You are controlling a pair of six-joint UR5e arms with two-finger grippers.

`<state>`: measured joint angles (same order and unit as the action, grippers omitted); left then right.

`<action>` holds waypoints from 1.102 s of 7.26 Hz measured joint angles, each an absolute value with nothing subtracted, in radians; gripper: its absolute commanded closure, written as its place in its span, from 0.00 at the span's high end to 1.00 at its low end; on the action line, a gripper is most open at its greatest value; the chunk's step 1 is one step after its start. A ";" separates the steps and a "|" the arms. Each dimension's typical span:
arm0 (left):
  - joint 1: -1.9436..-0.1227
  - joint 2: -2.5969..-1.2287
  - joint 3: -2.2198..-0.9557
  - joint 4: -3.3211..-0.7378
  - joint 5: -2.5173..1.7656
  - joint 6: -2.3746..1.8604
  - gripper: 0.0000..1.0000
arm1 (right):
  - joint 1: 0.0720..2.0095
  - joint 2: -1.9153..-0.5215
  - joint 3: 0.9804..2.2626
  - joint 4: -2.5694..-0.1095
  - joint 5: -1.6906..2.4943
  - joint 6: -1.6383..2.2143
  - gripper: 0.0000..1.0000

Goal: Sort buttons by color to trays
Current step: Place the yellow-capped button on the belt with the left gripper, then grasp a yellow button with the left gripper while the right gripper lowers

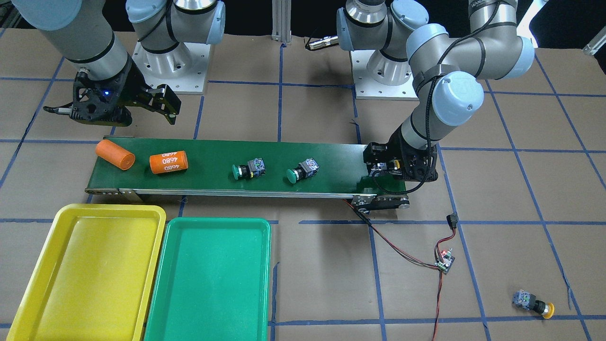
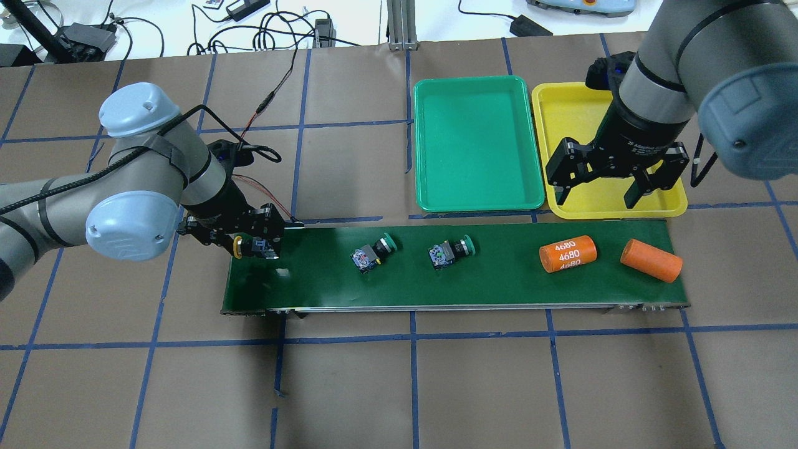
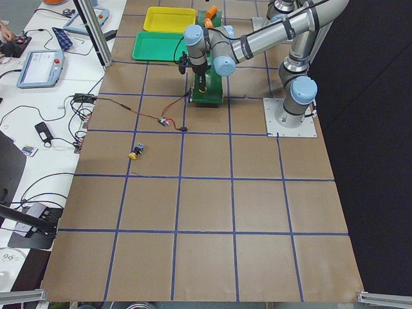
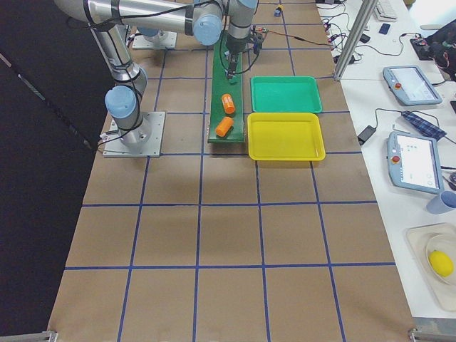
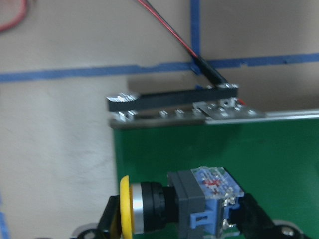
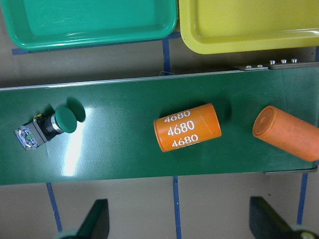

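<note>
Yellow-domed push-button with black-and-grey blocky body (image 5: pixel 194 204) is gripped between the left jaws, just over the end of the dark-green conveyor belt (image 2: pixel 499 287). The right jaws are open and empty; the shallow yellow plastic tray (image 2: pixel 561 112) lies beside the belt. Probably a feeding step: next, lower and release gently.

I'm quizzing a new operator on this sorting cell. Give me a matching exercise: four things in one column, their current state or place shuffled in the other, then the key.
Column one
1. left gripper
2. right gripper
3. green button nearer the left gripper
4. loose yellow button

Column two
A. lying on the brown table, off the belt
B. open, holding nothing
C. shut on the other yellow button
D. lying on the green belt

Pairs: 1-C, 2-B, 3-D, 4-A
</note>
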<state>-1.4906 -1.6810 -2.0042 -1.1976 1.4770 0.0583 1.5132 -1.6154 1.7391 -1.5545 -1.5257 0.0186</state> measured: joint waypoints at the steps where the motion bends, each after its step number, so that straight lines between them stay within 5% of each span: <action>1: -1.518 -1.686 -2.006 -1.190 1.476 0.018 1.00 | 1.511 -1.622 1.735 -1.549 -1.526 0.019 1.00; 5: -1.466 -1.705 -1.920 -1.178 1.481 0.048 1.00 | 1.489 -1.641 1.735 -1.550 -1.526 0.185 1.00; 8: -1.289 -1.937 -1.586 -1.210 1.554 0.364 1.00 | 1.487 -1.645 1.772 -1.560 -1.525 0.598 1.00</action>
